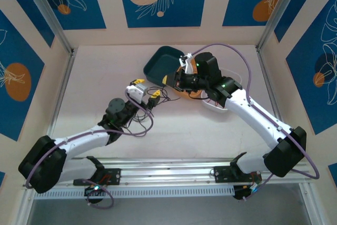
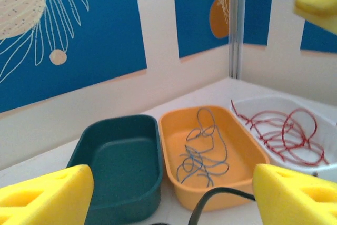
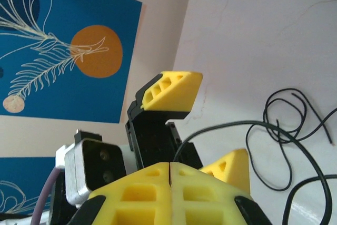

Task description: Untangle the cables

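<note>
Three trays line up in the left wrist view: a green tray [image 2: 121,162] lower left, an orange tray [image 2: 247,156] at centre holding the grey-blue cable [image 2: 202,151], and a white tray [image 2: 263,100] at right holding the red cable [image 2: 284,133]. From above, the right arm [image 1: 247,109] covers much of the orange tray and part of the white one. The left gripper [image 2: 171,183] has its fingers spread wide, and the black cable [image 2: 216,191] arches up between them. The right gripper [image 3: 169,183] has its fingers pressed together; I cannot tell whether they pinch anything.
</note>
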Action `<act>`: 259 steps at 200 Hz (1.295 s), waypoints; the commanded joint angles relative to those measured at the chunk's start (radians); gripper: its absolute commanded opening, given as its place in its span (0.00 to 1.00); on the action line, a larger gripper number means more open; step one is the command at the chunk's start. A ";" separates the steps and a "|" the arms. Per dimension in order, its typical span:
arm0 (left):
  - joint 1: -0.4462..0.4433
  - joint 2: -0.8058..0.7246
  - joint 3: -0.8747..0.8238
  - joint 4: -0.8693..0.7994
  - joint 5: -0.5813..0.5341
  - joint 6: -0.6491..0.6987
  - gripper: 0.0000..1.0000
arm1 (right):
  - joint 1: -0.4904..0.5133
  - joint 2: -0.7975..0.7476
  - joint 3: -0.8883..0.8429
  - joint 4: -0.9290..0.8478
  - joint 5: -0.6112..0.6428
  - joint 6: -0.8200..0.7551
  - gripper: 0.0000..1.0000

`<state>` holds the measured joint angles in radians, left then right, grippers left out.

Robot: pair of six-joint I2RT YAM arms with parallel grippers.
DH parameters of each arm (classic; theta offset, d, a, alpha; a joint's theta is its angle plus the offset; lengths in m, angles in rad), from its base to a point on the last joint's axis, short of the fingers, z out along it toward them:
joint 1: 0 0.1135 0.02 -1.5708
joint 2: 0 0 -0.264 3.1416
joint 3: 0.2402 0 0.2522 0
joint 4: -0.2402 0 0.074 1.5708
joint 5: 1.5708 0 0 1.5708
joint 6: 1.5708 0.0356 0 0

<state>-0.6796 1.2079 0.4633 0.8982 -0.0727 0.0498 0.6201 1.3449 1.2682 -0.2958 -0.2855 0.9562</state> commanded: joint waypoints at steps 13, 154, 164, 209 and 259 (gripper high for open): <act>-0.006 0.024 -0.012 0.214 -0.065 -0.079 0.67 | 0.017 -0.003 0.032 0.005 -0.056 0.008 0.00; 0.012 0.064 0.135 0.319 -0.349 -0.161 0.23 | 0.032 0.071 0.059 -0.314 0.072 -0.135 0.00; 0.015 0.051 0.147 0.291 -0.353 -0.166 0.23 | 0.039 0.091 0.067 -0.348 0.103 -0.153 0.00; 0.056 -0.035 0.138 0.215 -0.432 -0.166 0.20 | 0.044 0.145 0.103 -0.532 0.341 -0.206 0.00; 0.108 -0.114 0.166 0.027 -0.316 -0.179 0.00 | 0.037 0.088 0.080 -0.451 0.323 -0.272 0.21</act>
<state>-0.6010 1.1404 0.5846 0.9840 -0.4416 -0.1150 0.6590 1.4807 1.3556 -0.7189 0.0235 0.7586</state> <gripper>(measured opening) 0.065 0.103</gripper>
